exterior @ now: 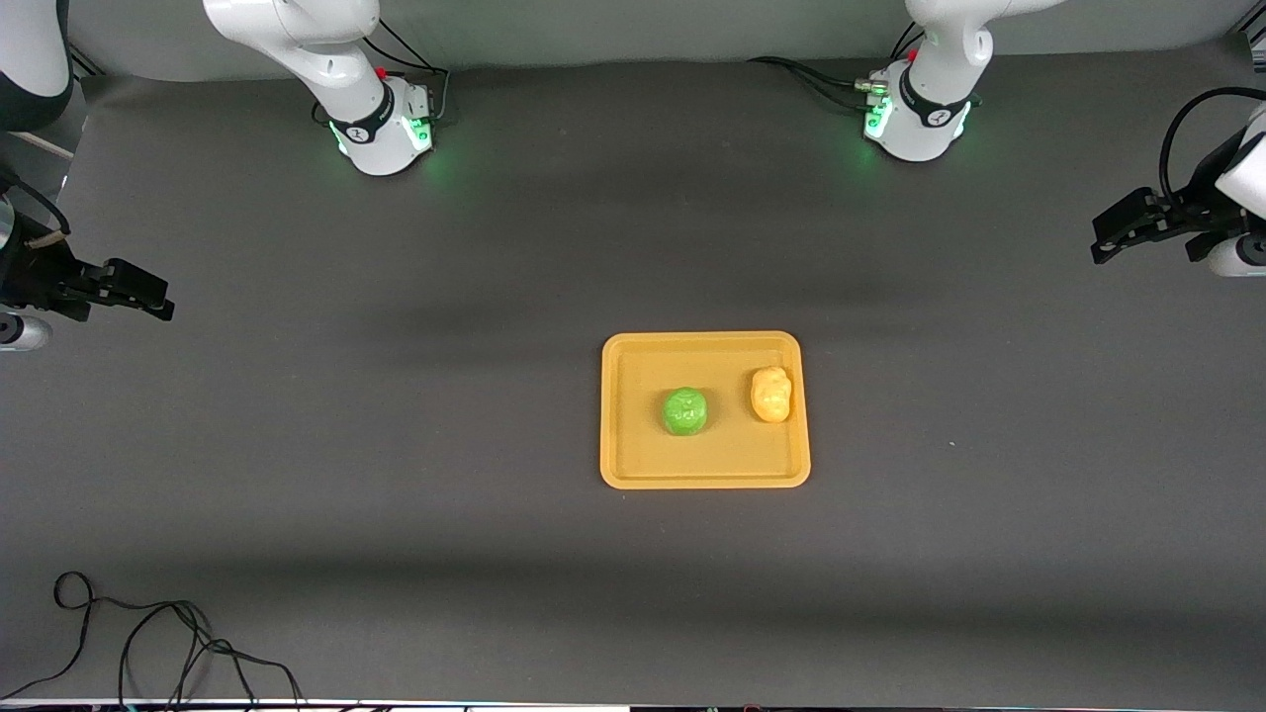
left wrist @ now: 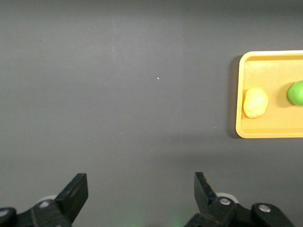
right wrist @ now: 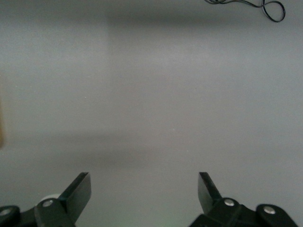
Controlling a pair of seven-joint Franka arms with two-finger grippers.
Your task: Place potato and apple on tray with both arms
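One tray [exterior: 704, 475], one apple [exterior: 684, 410], one potato [exterior: 770, 394], two arms, two grippers, one loose black cable [exterior: 148, 643].

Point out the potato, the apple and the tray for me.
potato [exterior: 770, 394], front view, middle of its lumpy top.
apple [exterior: 684, 410], front view, centre of its green top.
tray [exterior: 704, 479], front view, rim nearest the camera.

Bare worktop [exterior: 396, 445] rings the tray [exterior: 633, 475]; only the apple [exterior: 684, 410] and potato [exterior: 770, 394], apart, occupy it.
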